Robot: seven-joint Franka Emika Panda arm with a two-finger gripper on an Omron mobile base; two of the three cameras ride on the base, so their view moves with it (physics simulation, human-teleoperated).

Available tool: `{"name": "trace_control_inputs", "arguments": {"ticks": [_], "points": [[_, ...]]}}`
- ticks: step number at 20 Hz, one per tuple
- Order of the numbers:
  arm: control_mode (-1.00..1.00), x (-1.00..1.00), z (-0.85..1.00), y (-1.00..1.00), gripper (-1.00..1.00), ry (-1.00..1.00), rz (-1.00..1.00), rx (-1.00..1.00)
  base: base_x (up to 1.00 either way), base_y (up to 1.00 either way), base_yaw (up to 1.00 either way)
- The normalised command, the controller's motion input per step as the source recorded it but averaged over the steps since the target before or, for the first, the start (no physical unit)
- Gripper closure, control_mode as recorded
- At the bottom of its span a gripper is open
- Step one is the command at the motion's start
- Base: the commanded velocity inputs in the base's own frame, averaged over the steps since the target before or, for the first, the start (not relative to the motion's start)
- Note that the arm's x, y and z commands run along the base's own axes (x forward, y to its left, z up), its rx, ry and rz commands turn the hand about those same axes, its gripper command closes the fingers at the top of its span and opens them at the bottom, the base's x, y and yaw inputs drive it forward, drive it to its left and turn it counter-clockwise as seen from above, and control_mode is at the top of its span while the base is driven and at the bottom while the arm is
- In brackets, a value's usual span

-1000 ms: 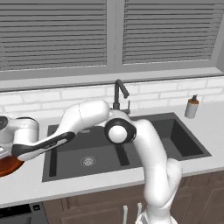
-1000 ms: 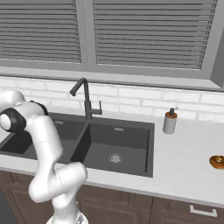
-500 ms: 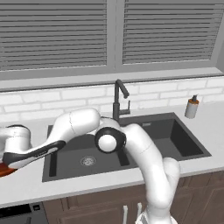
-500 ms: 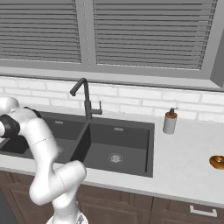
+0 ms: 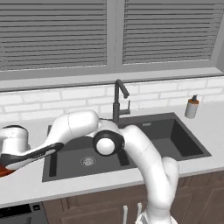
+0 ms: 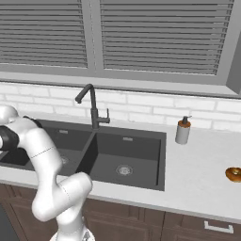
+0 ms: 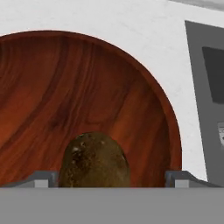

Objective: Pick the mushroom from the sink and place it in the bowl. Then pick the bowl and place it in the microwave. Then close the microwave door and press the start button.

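In the hand view the reddish-brown wooden bowl (image 7: 87,96) lies right below the hand, on the white counter. The brown-tan mushroom (image 7: 94,162) rests inside it near the bottom of that view. My gripper (image 7: 111,178) is open around the mushroom, with a clear gap at the right fingertip (image 7: 177,177). From the left base view, my wrist (image 5: 13,139) hangs low at the far left over a sliver of the bowl (image 5: 3,171). The dark sink (image 5: 175,140) is to its right. The microwave and its door are out of view.
The dark gooseneck faucet (image 5: 118,98) stands behind the sink divider. A soap dispenser (image 6: 182,130) sits on the counter right of the sink (image 6: 136,150). A small brown ring-shaped thing (image 6: 234,173) lies at the far right. My arm spans the left basin.
The arm has stretched further left and sunk, bringing the hand down close over the bowl at the left edge.
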Motion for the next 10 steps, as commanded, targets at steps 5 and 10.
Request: {"name": "trace_control_inputs", "arguments": {"ticks": [5, 10], "points": [[-1.0, -0.23, 0.18, -0.69, -1.0, -0.06, 0.0, 0.26, 0.0, 0.0, 0.0], [-1.0, -0.29, 0.09, -0.88, -1.0, -0.05, 0.0, 0.32, 0.0, 0.0, 0.0]]}}
